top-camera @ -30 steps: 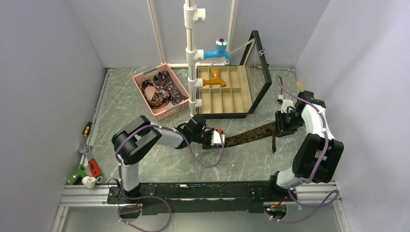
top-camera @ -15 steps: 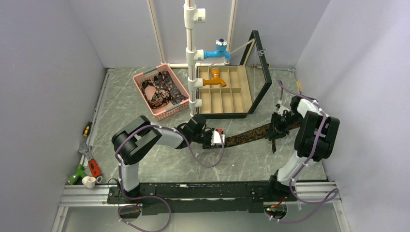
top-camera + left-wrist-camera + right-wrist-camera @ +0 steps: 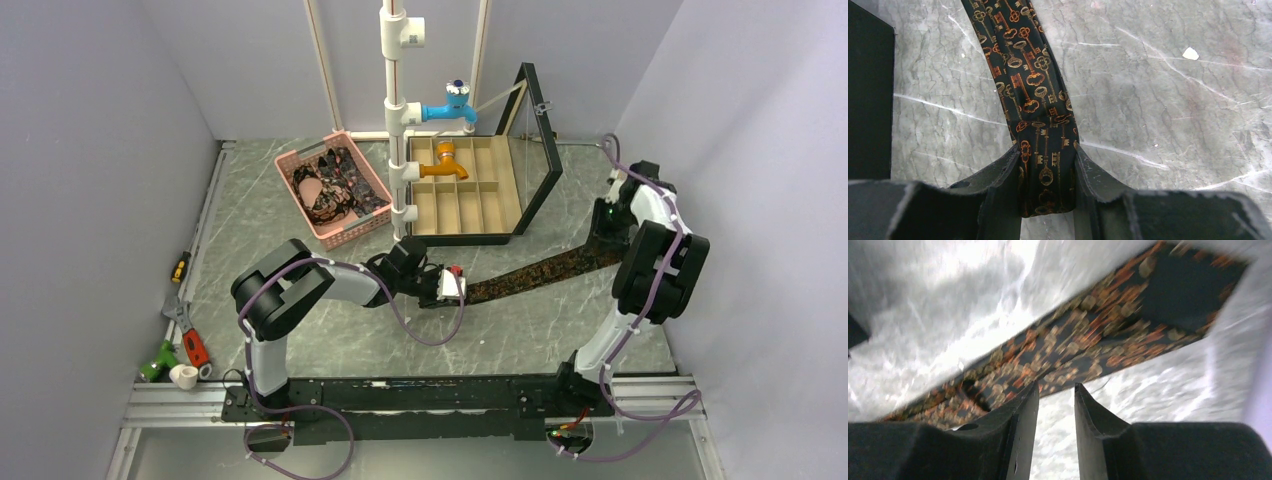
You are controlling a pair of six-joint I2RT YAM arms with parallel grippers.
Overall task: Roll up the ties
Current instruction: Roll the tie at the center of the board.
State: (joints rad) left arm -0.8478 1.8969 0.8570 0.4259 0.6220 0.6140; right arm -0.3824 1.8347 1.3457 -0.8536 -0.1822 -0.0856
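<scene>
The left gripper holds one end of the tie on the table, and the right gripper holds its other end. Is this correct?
Only the left gripper holds the tie. The right gripper holds nothing: the right wrist view shows its jaws apart, bare table between them, the tie lying beyond the fingertips.

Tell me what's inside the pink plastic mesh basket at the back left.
The pink plastic mesh basket holds a heap of dark patterned fabric neckties. How many there are, and anything beneath them, is covered by the heap.
</scene>
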